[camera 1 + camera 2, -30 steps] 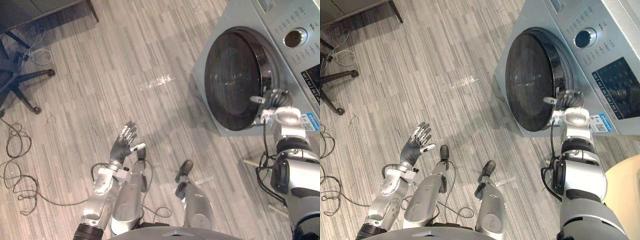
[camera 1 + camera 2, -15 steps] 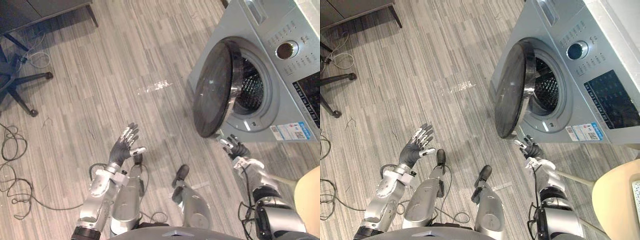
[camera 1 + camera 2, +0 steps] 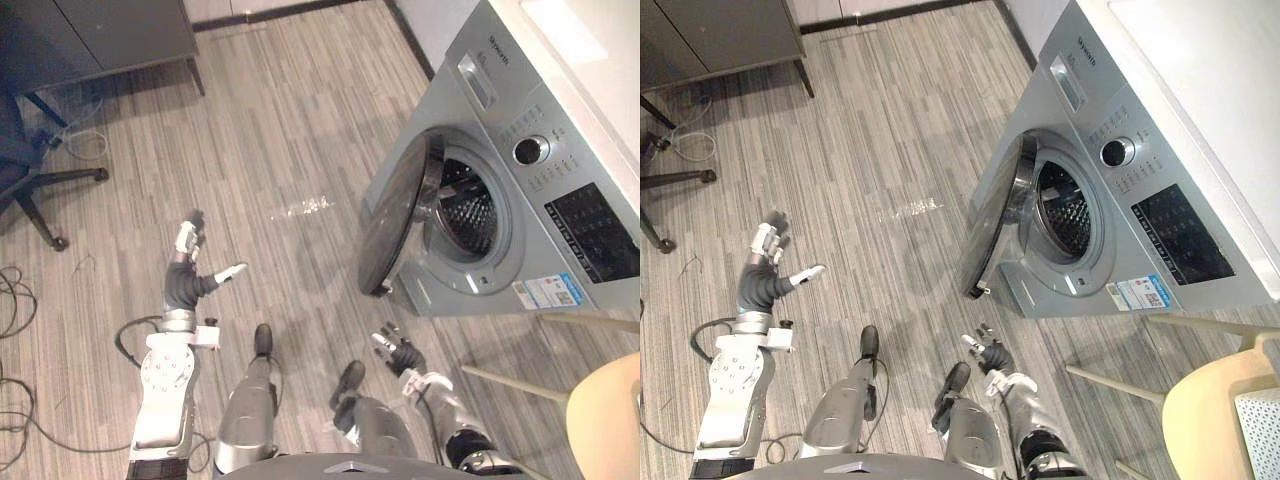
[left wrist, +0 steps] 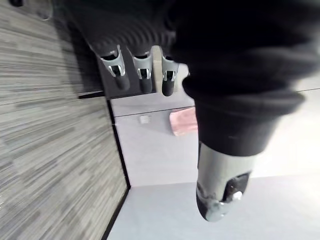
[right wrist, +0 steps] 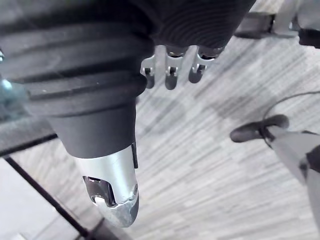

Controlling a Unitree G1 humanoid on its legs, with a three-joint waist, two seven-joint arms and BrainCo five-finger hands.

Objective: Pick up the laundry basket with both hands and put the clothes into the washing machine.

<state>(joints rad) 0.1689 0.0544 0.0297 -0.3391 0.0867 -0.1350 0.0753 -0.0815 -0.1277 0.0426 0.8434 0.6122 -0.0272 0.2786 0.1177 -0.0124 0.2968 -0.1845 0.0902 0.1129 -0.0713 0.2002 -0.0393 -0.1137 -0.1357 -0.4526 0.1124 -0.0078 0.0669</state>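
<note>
Two hands, both empty. Left hand is raised out to the robot's left over the floor, fingers straight, thumb stuck out sideways, touching nothing. Right hand is low, near the robot's right leg, fingers loosely spread, also touching nothing; its wrist view agrees, bare floorboards past the fingertips.

Further out: the washing machine stands ahead and to the right, near the right hand but well apart from the left. Its round door stands swung wide toward the robot, leaving the drum exposed. Likely opened so clothes can go straight in.

Where the laundry basket and clothes are, cannot tell. A small pink thing sits by the far wall, too small to identify.

Judgement: machine prepped, pickup not yet done. Hands open and apart are not yet set for a two-sided grab of the basket.

Clutter: office chair and dark cabinet far left, beige chair lower right.
</note>
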